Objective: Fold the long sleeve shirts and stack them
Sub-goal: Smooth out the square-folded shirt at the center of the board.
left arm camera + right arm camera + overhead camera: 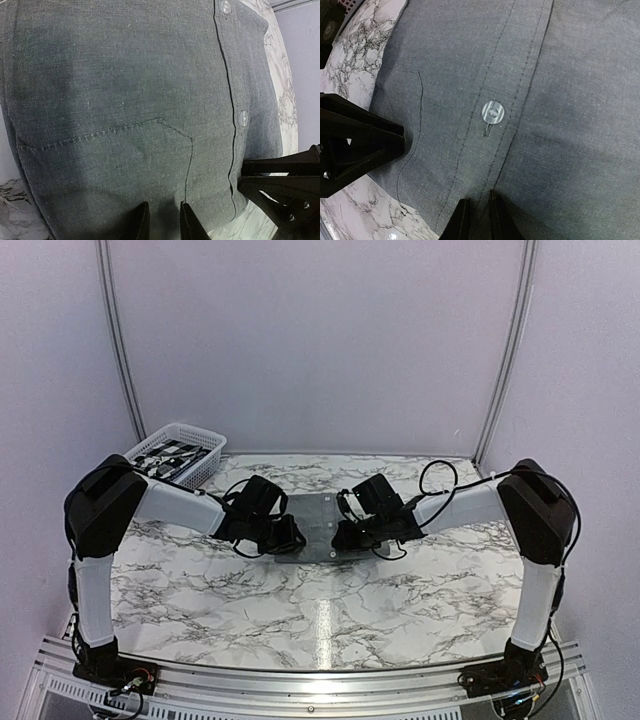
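A plain mid-grey long sleeve shirt (318,512) lies folded small at the middle of the marble table, mostly hidden under both grippers. The left wrist view shows its chest pocket and button placket (125,100). My left gripper (164,222) is at the shirt's near edge beside the pocket seam, slightly open on its cloth. Seen from above, the left gripper (290,538) faces my right gripper (345,537) across the shirt. The right wrist view shows the shirt (560,100) and a clear button (493,111). There my right gripper (479,220) is slightly open at the placket edge.
A white plastic basket (178,454) holding dark patterned things stands at the table's back left corner. The marble table (320,610) stretches toward the near metal rail. White walls close in the back and both sides. Each gripper's black body shows in the other's wrist view.
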